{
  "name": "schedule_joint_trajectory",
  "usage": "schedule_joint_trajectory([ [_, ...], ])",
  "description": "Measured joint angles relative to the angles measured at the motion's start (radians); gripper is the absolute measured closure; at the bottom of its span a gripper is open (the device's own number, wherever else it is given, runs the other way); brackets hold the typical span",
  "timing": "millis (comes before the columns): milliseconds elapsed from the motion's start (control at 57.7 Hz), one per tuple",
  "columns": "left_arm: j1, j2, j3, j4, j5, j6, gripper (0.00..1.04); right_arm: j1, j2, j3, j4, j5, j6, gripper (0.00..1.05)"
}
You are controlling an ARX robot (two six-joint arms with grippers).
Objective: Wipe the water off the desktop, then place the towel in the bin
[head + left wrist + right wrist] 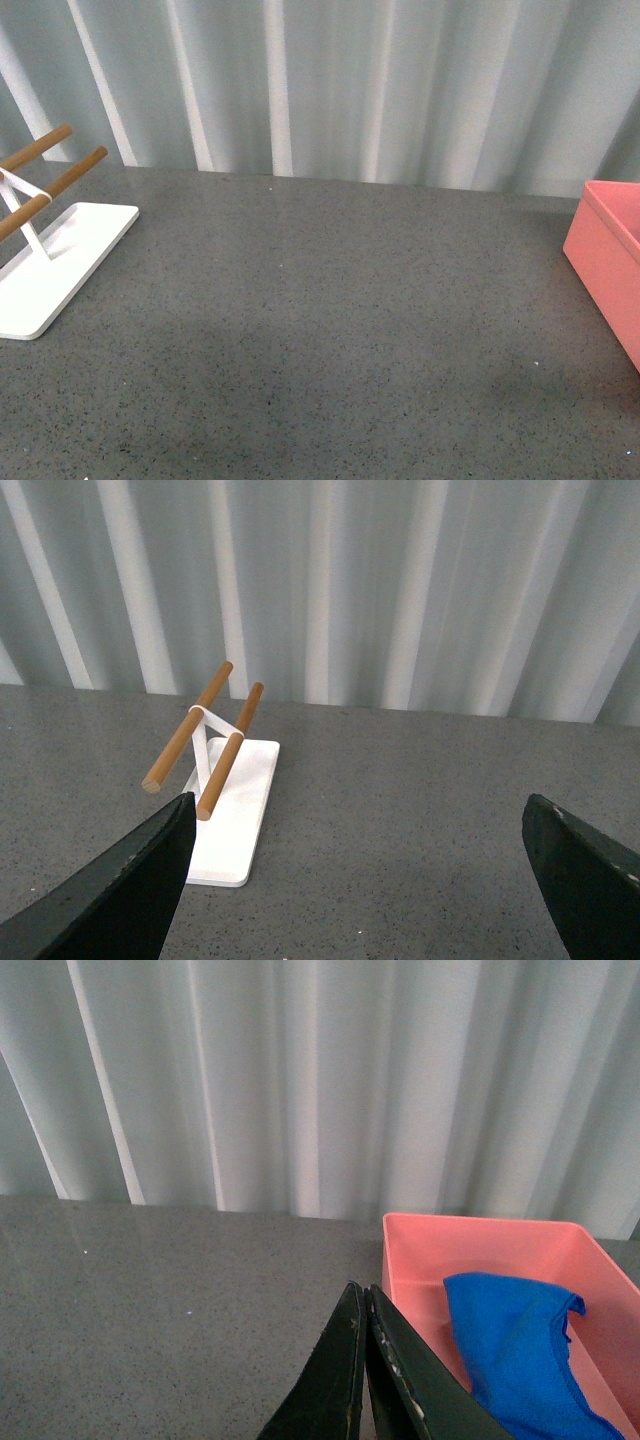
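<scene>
One towel (520, 1355) inside one bin (480, 1235)

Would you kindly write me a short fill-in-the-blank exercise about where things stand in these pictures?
1. The bright blue fuzzy towel lies inside the salmon-pink rectangular ____.
2. The right claw has its fingers pressed ____.
3. The left claw is ____, holding nothing.
4. The white flat-based rack carries bars made of ____, and stands on the speckled dark grey desktop.

Missing words: bin; shut; open; wood
</scene>
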Motion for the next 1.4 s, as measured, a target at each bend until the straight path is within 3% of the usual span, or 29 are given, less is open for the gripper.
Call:
schedule_joint_trajectory([
  [537,0.0,0.0,0.0,0.0,0.0,0.0,0.07,0.0,-0.159,-0.001,-0.148,0.003,0.003,1.01],
  [624,0.0,0.0,0.0,0.0,0.0,0.0,0.07,0.0,-0.292,0.0,-0.312,0.004,0.006,1.01],
  [832,0.0,-0.001,0.0,0.0,0.0,0.0,0.07,0.0,-0.326,0.0,-0.321,0.006,0.007,1.01],
  [1179,0.0,-0.001,0.0,0.0,0.0,0.0,0.07,0.0,-0.326,0.0,-0.322,0.006,0.007,0.39],
  [1300,0.0,-0.001,0.0,0.0,0.0,0.0,0.07,0.0,-0.326,0.0,-0.322,0.006,0.007,0.09],
  [1334,0.0,-0.001,0.0,0.0,0.0,0.0,0.07,0.0,-0.326,0.0,-0.322,0.006,0.008,0.05],
  [1404,0.0,-0.001,0.0,0.0,0.0,0.0,0.07,0.0,-0.326,0.0,-0.322,0.006,0.008,0.07],
])
